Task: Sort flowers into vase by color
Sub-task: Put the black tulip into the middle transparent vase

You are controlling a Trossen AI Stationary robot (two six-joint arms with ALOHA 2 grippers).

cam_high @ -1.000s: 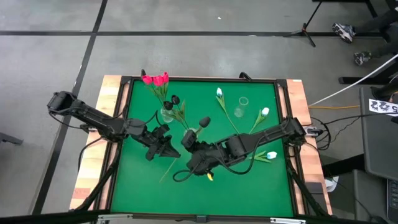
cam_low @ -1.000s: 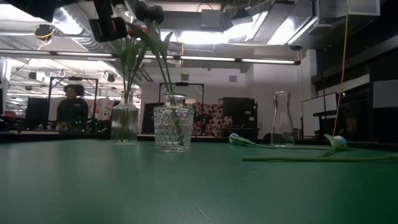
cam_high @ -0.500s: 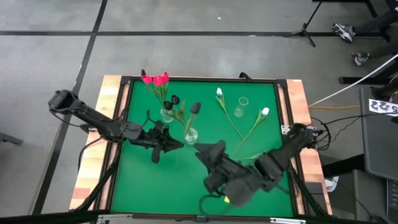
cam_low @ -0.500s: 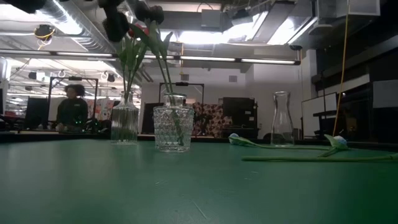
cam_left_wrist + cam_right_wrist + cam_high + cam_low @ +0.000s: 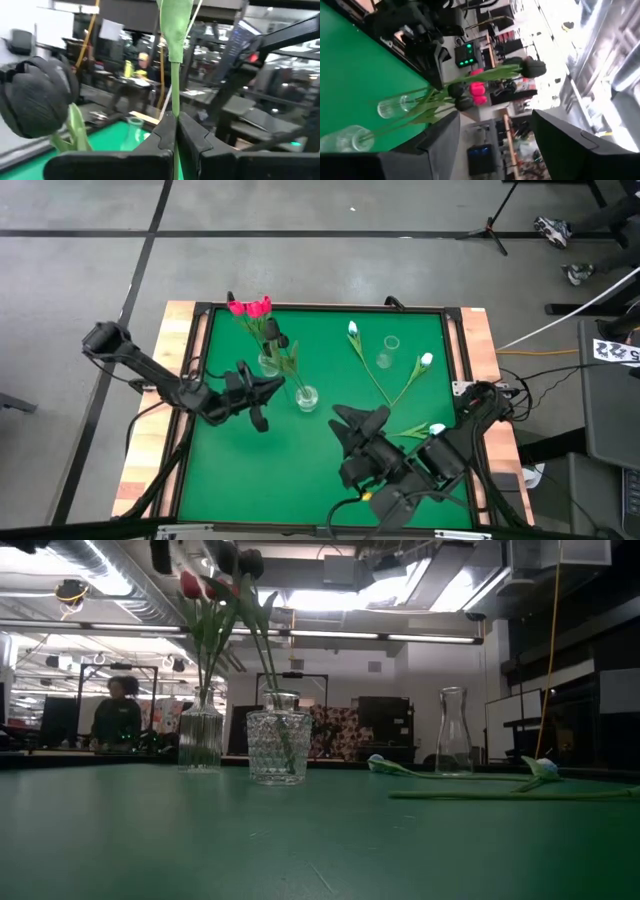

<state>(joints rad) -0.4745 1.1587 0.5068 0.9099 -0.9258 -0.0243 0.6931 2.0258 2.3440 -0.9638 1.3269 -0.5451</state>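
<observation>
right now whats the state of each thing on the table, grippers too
left gripper: shut on a green stem
right gripper: open, empty, pulled back toward the table's front
cut-glass vase: upright, holds black tulips
ribbed vase: upright, holds pink-red tulips
carafe: upright, empty
white tulips: lying flat on the green mat, three of them
</observation>
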